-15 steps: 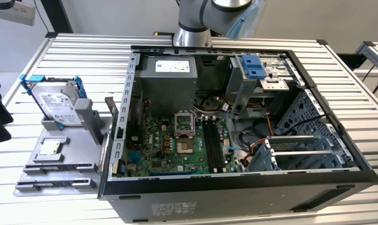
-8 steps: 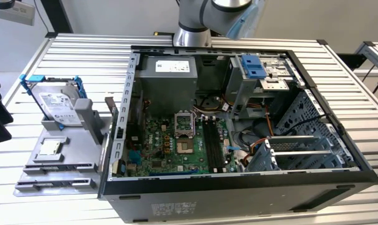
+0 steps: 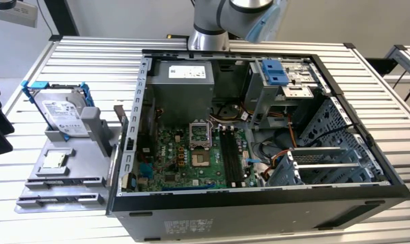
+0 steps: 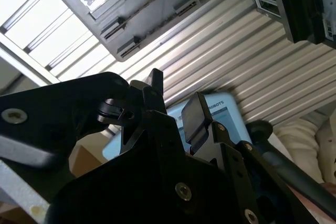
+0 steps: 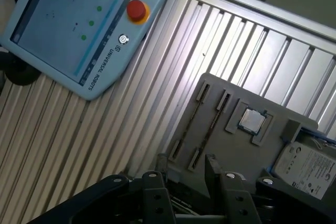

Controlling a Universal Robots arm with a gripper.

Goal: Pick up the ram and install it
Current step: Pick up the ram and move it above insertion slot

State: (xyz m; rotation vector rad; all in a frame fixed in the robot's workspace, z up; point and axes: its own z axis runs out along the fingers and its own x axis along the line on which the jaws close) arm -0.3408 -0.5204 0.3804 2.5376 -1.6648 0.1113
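The ram (image 5: 210, 127) is a thin stick standing on edge between two end clips of the grey tray (image 5: 247, 153); in the second wrist view the ram (image 4: 149, 3) is a fine line on the tray (image 4: 79, 14). My gripper (image 5: 186, 163) hangs well above the tray's edge, open, with nothing between its black fingers (image 4: 195, 114). In the exterior view the tray (image 3: 35, 175) lies to the left of the open computer case (image 3: 273, 195), whose motherboard has long black slots (image 3: 230, 152).
A small square silver chip (image 5: 252, 120) and a hard drive (image 5: 310, 163) in a blue frame sit on the same tray. A teach pendant (image 5: 79, 24) with a red button lies on the slatted metal table (image 5: 131, 114). The arm (image 3: 212, 20) rises behind the case.
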